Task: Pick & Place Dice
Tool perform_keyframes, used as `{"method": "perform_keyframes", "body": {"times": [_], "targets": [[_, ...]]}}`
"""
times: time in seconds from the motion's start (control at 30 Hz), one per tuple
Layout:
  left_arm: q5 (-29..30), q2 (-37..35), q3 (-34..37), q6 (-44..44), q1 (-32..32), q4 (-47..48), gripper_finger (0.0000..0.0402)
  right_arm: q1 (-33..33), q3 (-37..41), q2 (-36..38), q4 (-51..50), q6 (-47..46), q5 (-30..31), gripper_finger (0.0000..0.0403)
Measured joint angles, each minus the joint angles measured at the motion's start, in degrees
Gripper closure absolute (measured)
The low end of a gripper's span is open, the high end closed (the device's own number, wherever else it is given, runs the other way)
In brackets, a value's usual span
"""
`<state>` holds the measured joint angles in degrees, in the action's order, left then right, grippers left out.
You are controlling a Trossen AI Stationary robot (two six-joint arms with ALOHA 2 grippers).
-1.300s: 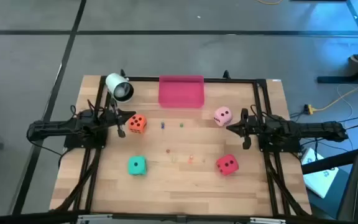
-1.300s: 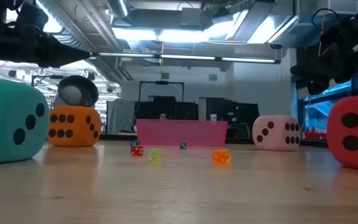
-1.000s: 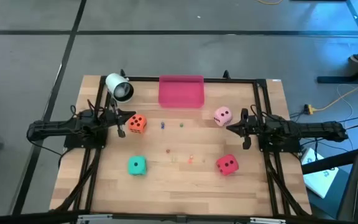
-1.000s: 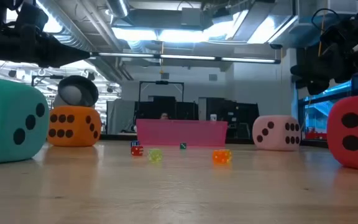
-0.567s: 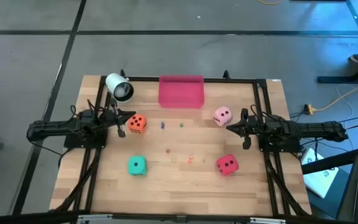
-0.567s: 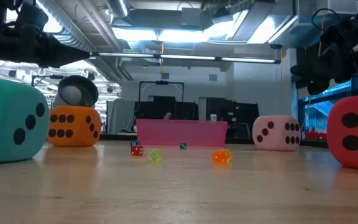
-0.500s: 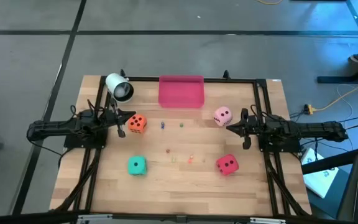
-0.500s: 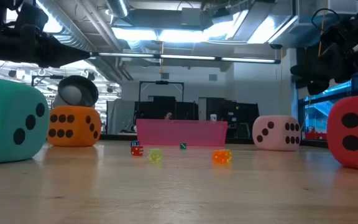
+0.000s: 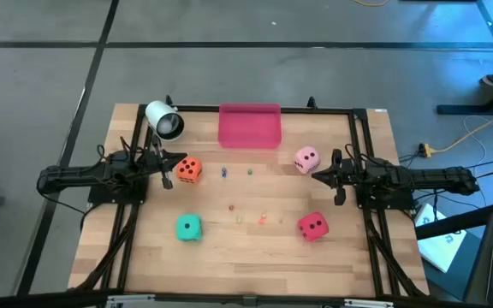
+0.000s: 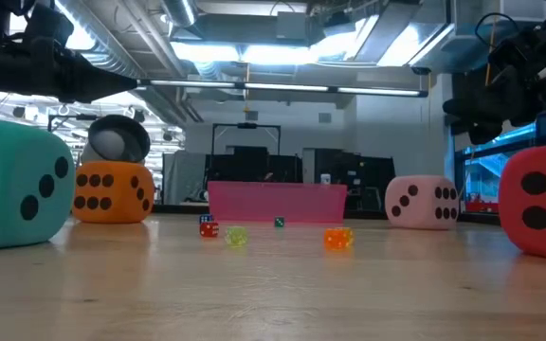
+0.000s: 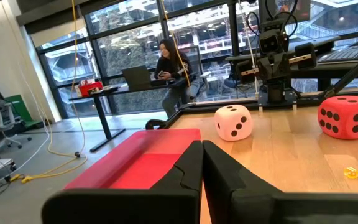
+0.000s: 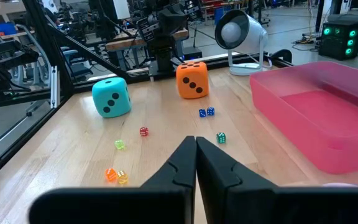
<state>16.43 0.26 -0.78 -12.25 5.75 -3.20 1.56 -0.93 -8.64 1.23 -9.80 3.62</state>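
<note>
**Four dice sit loose, both claws closed on nothing**

Here, four soft, rounded cubes lie on pale planked wood: orange die beside the left gripper, pink die near the right gripper, teal die and red die nearer the front. A glossy pink tray stands behind; glass-walled office beyond.

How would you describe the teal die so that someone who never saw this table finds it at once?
Start from the wooden table and go to its left half, on the near side away from the pink tray. The teal die sits there alone, nearer the edge than the orange die. It is the only blue-green cube.
</note>
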Motion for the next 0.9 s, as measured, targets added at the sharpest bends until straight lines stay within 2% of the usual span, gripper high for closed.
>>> {"method": "perform_keyframes", "body": {"times": [0.9], "targets": [[0.01, 0.0, -0.01, -0.02, -0.01, -0.01, 0.0398, -0.01, 0.0, -0.02, 1.42, 0.19, 0.01, 0.0389]]}}
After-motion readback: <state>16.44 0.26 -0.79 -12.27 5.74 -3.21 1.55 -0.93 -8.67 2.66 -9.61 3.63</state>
